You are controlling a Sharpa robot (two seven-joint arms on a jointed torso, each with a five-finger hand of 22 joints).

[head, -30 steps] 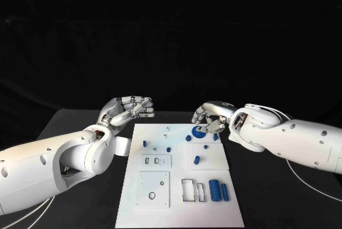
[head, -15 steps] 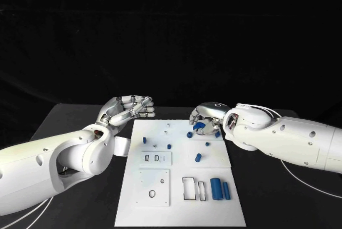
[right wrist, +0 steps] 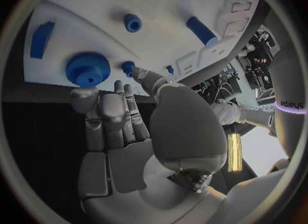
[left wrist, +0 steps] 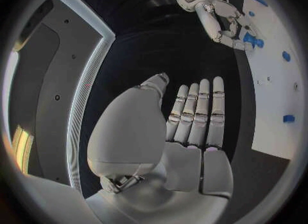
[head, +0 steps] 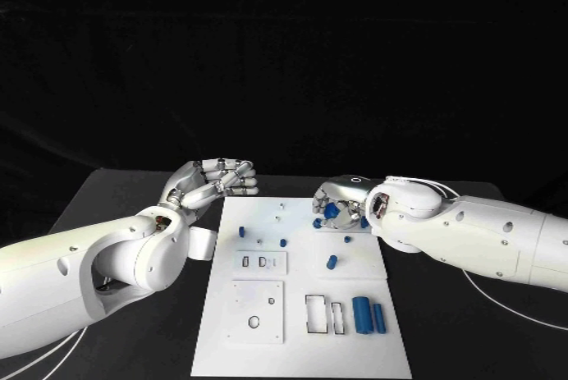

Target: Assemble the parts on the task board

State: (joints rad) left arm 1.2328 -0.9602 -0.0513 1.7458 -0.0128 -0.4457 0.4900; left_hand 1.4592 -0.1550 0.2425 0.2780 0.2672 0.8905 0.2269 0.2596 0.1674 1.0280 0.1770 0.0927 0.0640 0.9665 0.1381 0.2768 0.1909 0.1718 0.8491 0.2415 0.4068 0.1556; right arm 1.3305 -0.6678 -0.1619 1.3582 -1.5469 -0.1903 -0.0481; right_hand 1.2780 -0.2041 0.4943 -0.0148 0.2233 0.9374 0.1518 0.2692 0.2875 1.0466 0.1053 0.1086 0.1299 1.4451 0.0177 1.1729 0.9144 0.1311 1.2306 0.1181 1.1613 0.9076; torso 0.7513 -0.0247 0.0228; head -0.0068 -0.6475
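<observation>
The white task board (head: 296, 347) lies lengthwise in the middle of the table. My right hand (head: 343, 203) hangs over the board's far right corner, and its fingertips are beside a blue gear (head: 332, 209) on the plate. The right wrist view has the gear (right wrist: 88, 70) at the tips of that hand (right wrist: 122, 126). A small blue peg (head: 318, 224) stands beside the gear. My left hand (head: 216, 181) is raised off the board's far left corner and holds nothing; its fingers (left wrist: 192, 116) lie straight and side by side.
Blue pegs (head: 240, 231) and a short cylinder (head: 332, 262) stand mid-board. Two long blue pieces (head: 359, 314) lie by a rectangular slot (head: 315, 313) near the front. Two inset plates (head: 256, 313) sit on the board's left half. Black table surrounds the board.
My right hand has moved left over the board's far right corner but not yet closed its fingers round the gear. The left hand has stayed where it was.
</observation>
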